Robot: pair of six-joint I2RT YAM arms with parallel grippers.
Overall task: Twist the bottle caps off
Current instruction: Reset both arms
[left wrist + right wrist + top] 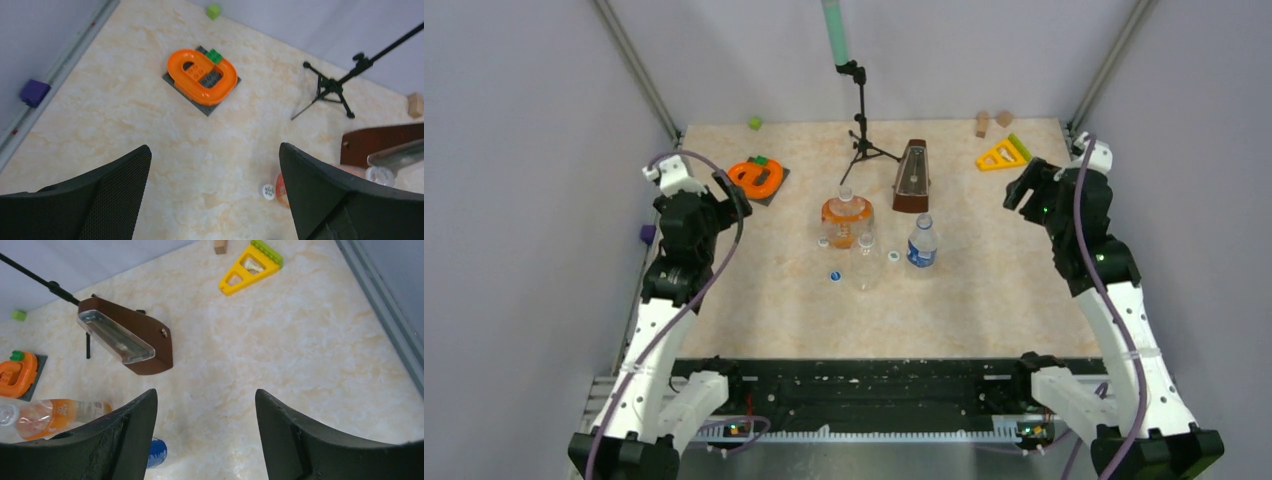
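3 small plastic bottles stand clustered at the middle of the marbled beige tabletop (1004, 290), all apparently uncapped: squat bottle of orange liquid (846, 215) at the back, plain clear bottle (864, 265) just in front of it, clear bottle with blue label (922, 245) to the right, near the foot of the brown wooden metronome (912, 178). 3 tiny round screw caps lie loose on the surface beside them: blue cap (835, 276) just left of the plain clear bottle, white cap (893, 256) between that bottle and the labelled one, 2nd white cap (824, 241) close against the orange bottle's left side. No cap visible on any neck from overhead, though the necks are too small there for certainty.

Left gripper (215, 150) well off to the left, near the orange toy track (202, 75), black fingers spread wide, nothing between them. Right gripper (206, 392) well apart on the right side, fingers parted and empty, angled down toward the metronome and bottles.

Looks complete, judging by this layout: unscrewing of all 3 done, nothing evidently left to loosen. No bottle tipped, no liquid spilled.
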